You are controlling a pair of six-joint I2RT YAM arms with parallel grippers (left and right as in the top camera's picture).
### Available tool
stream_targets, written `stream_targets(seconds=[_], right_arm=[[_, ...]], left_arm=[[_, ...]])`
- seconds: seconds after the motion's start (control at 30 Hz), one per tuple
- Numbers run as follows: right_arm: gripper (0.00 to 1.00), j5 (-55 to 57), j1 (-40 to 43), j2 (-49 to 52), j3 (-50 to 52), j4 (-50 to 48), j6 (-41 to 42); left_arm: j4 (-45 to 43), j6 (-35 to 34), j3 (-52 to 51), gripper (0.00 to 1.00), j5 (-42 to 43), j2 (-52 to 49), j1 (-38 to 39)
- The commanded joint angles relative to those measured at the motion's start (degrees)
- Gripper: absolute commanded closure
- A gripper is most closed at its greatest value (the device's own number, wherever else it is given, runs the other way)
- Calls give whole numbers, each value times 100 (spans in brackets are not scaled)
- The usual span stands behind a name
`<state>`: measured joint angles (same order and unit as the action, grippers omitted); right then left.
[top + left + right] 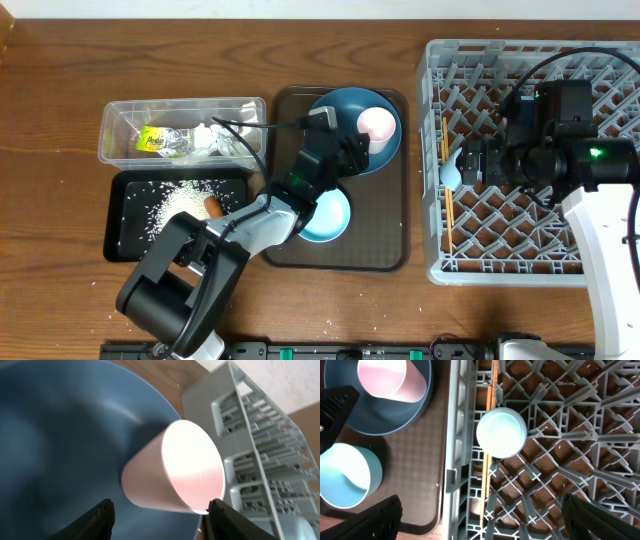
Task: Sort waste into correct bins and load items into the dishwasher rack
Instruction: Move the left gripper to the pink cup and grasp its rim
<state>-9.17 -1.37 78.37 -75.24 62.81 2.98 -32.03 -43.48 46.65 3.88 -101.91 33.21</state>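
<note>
Dark brown wooden surface point(60, 80) carries a brown serving tray point(385, 230). On the tray lies the large dark-blue round plate point(50, 435), and on that plate sits the small pinkish-white cup point(170, 472), near the rim on the side facing the large square grey plastic dishwasher rack point(600, 250).

The cup is probably light and stiff, with a smooth and likely slippery wall. It tapers towards its base, so a pinch low on the body could slide off. A firmer hold seems to be across the wall just under the rim, or with one finger inside the mouth and one outside. A light squeeze should be enough, and the glossy plate beneath may let the cup skid if it is nudged.

The cup is a plain, handleless tumbler, pale pink inside and whiter on the outer wall. It appears to stand upright with its wide mouth open and nothing in it.

The left gripper point(161, 521) hovers over the cup with its jaws wide, one fingertip on either side and neither touching. The right gripper point(482, 520) hangs above the rack, its jaws also spread wide and holding nothing. Below it a small light-blue cup point(501, 431) rests among the pegs.
</note>
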Motion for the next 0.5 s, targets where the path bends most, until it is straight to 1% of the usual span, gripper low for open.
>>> stream_targets(seconds=[0.0,0.2,0.37,0.47], right_arm=[[1,-26,22,2,-70,0,61],[1,-26,22,0,-70,0,61],[1,-26,22,2,-70,0,61],[1,-26,22,0,-70,0,61]], left_arm=[[-28,35,127,38,-356,-109,-2],[-343,37,164,39,-278,-221,-4],[-229,151,446,38,114,-227,-7],[-103,151,588,38,125,-240,-7]])
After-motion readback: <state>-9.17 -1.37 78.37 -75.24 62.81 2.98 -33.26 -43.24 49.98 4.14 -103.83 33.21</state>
